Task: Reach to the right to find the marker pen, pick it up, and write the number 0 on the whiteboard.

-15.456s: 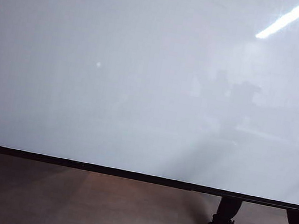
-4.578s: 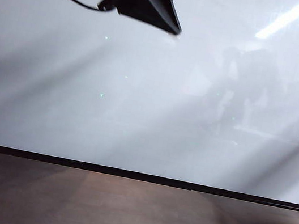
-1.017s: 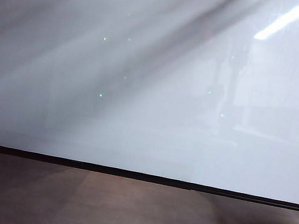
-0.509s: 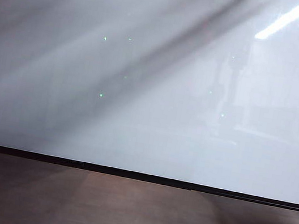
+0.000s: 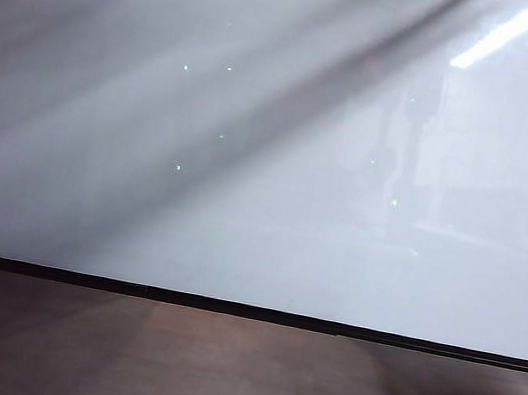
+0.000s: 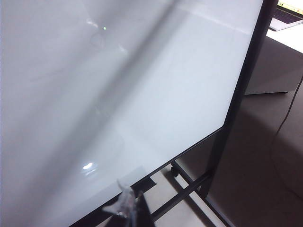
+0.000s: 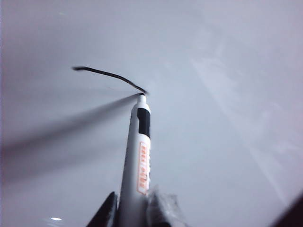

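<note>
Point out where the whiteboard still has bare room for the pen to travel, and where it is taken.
In the right wrist view, the right gripper, shut on the marker pen, has its tip at the end of a black stroke. The whiteboard is bare elsewhere. The left gripper sits near the board's lower edge.

Glossy whiteboard (image 5: pixel 262 207) with thin black lower edge, standing on a black frame (image 6: pixel 215 151) over grey-brown floor (image 5: pixel 214 372), bearing a curved black stroke (image 7: pixel 109 75) met by the marker pen (image 7: pixel 139 156) tip.
</note>
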